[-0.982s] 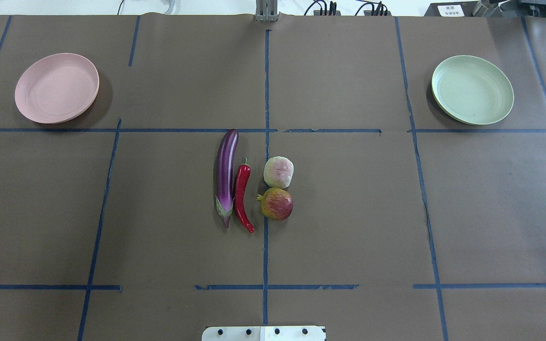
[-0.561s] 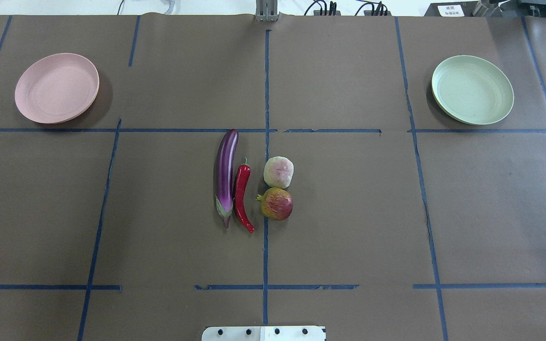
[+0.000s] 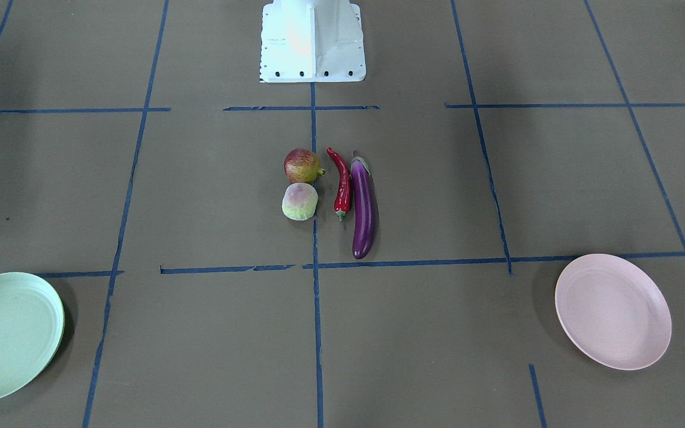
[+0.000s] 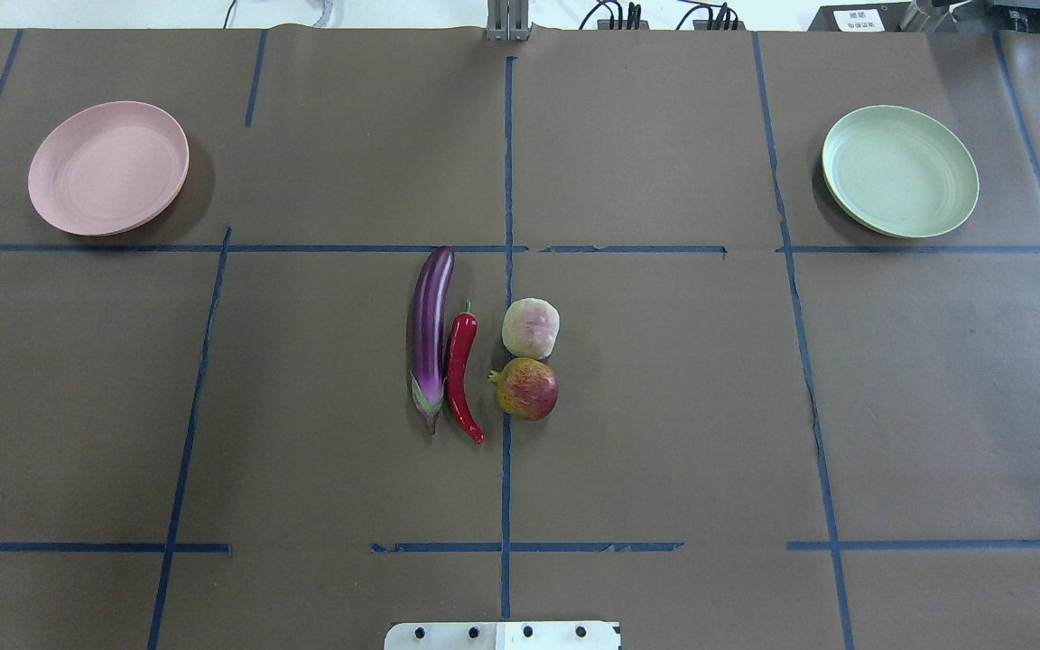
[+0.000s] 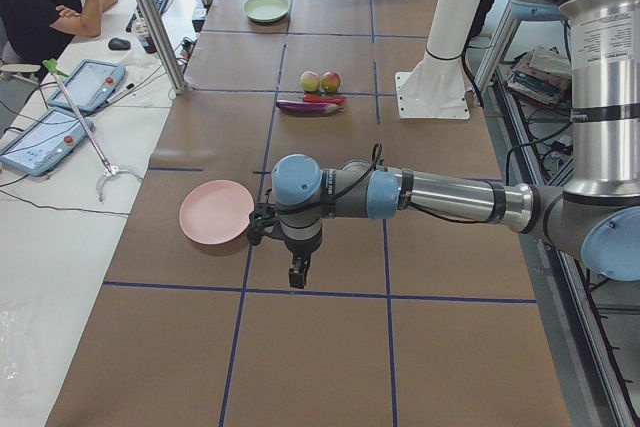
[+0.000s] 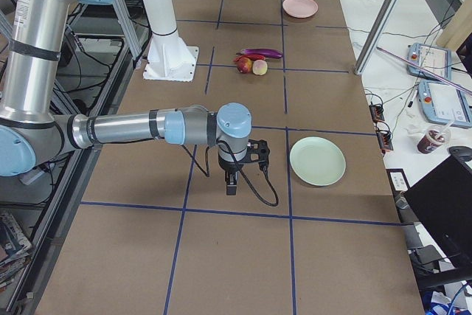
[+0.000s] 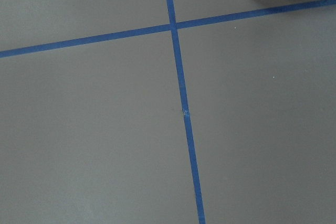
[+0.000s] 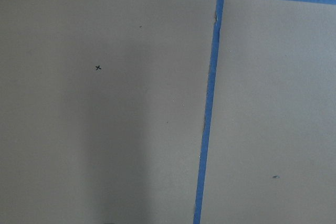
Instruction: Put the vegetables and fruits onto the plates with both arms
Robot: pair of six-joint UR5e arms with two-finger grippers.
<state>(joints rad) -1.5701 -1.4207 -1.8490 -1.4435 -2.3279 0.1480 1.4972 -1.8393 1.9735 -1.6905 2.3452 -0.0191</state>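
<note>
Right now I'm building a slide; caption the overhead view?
Eggplant, chili, pomegranate, pale fruit centred; pink plate left, green plate right, both bare.

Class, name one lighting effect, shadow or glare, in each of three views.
Overhead: the pink plate throws a dark shadow to its right, the green plate to its left. Front-facing: glare washes out the white base. Right wrist: a broad soft shadow band runs down the table.

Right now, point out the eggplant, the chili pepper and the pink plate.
eggplant (image 4: 430,320), overhead view, middle of its purple body.
chili pepper (image 4: 459,366), overhead view, middle of its red body.
pink plate (image 4: 109,167), overhead view, bare centre of the plate.
</note>
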